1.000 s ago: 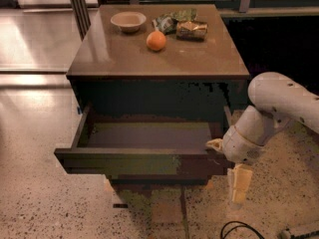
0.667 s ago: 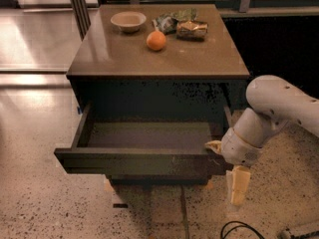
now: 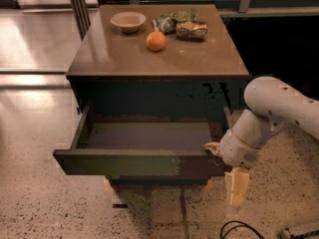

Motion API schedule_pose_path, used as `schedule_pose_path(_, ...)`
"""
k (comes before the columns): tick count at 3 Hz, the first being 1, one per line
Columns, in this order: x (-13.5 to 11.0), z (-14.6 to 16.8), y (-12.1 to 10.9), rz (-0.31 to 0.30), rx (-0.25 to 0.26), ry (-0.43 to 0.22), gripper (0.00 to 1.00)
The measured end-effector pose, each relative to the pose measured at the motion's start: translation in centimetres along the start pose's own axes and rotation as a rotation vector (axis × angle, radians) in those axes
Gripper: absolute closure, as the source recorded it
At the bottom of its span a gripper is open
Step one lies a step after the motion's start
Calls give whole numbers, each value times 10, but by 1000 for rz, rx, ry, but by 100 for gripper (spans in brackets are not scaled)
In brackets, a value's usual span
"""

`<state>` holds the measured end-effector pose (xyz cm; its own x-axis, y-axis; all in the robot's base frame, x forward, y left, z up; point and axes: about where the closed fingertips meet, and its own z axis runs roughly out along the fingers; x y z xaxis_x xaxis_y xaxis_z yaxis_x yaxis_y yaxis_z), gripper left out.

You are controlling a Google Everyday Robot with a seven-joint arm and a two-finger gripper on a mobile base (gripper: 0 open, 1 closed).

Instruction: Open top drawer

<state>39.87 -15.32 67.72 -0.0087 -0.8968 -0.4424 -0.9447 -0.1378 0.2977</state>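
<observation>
Camera view shows the top drawer (image 3: 119, 163) pulled far out of the brown cabinet (image 3: 149, 63), just below the tabletop, and it stands as far out as a second ago; I see almost no change in it. Its long axis runs from left to right across the picture. Its dark front, with greenish worn patches, faces the camera, and the wide shallow tray behind it is open upward.

At the right end of the drawer front is the gripper (image 3: 232, 176), touching or just beside the corner, in nearly the same place as before. Its jaws stand open. The white arm (image 3: 279, 108) bends down to it from the right edge.

On the tabletop, toward the back, are a pale bowl (image 3: 128, 21), an orange (image 3: 156, 41) and some snack packets (image 3: 182, 26), all near each other. A dark cable (image 3: 239, 228) lies on the speckled floor (image 3: 40, 208) below the arm.
</observation>
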Motion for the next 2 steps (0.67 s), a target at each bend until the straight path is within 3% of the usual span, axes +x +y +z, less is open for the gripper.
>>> schedule_pose_path(2,-3,-3,13,22,-22,-9,0)
